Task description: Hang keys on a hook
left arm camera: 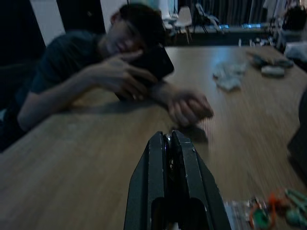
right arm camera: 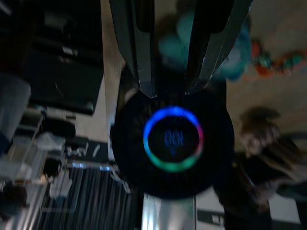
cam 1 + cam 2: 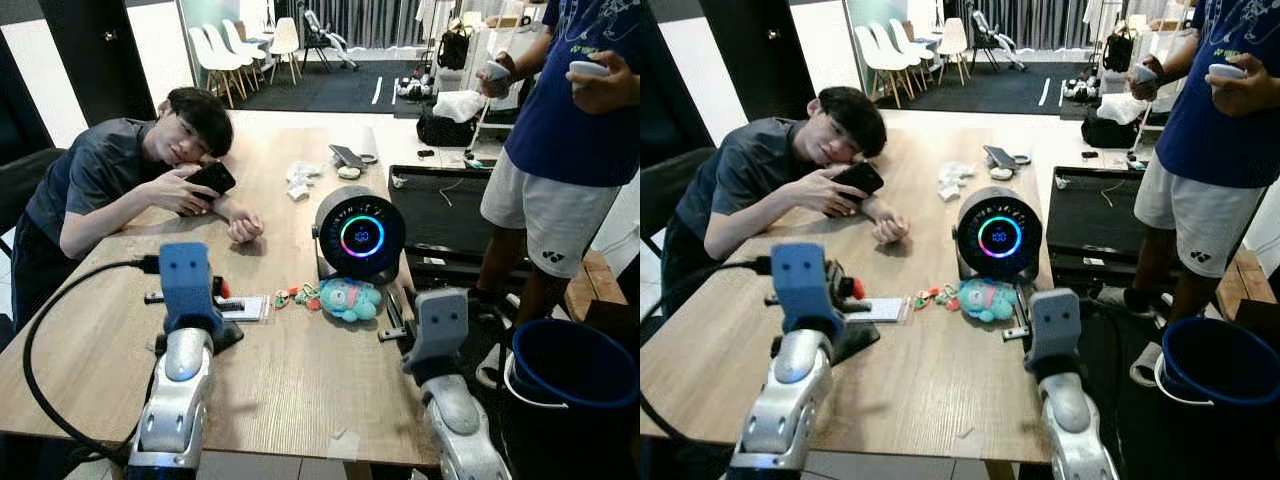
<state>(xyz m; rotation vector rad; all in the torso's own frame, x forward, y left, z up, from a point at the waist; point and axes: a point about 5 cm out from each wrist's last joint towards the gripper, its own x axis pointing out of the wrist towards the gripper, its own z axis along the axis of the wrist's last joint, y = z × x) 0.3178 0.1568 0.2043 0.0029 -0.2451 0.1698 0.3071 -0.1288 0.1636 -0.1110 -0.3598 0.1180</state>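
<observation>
Both grippers hover low over the table's near edge, your left gripper [image 1: 171, 143] pressed shut on nothing, your right gripper [image 2: 170, 88] parted and empty, while the keys [image 3: 297, 296] lie untouched beside the blue plush toy [image 3: 350, 298], so grasping them comes next.

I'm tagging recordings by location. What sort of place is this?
Probably a robotics lab or workshop: a long wooden table where a person rests, white dining chairs behind, and a treadmill beside the table.
</observation>
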